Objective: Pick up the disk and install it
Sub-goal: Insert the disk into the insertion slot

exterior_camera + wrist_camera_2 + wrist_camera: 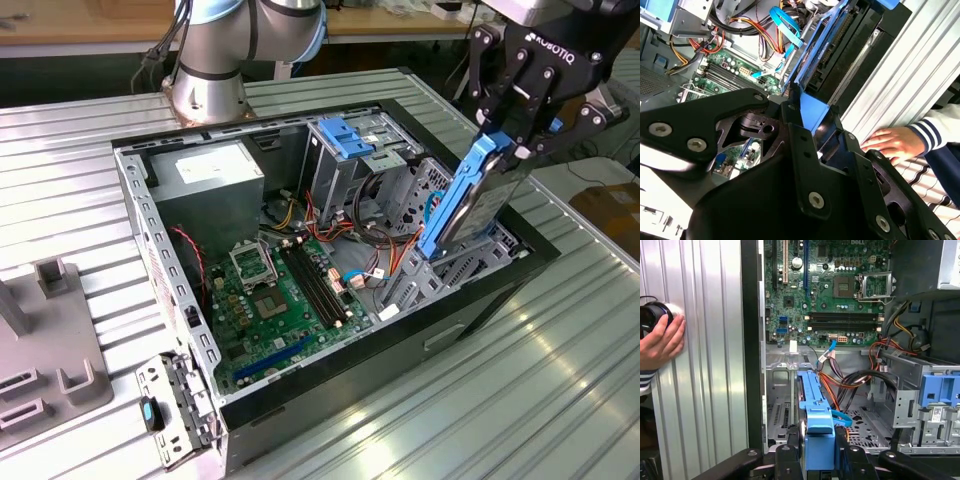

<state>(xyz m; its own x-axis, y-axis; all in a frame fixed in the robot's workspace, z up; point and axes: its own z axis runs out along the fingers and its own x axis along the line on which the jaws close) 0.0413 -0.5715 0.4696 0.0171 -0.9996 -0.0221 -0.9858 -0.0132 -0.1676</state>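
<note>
Black end effector (515,148) holds the disk (465,205) tilted over the open case (148,215).

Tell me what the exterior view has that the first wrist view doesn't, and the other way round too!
Exterior view: the arm's silver base beyond the computer case, and a grey fixture on the table at the exterior view's left.
First wrist view: a person's hand on the ribbed table beside the case.
Both: the gripper clamped on the disk with its blue rails, above the open case, plus the green motherboard and coloured cables inside.
</note>
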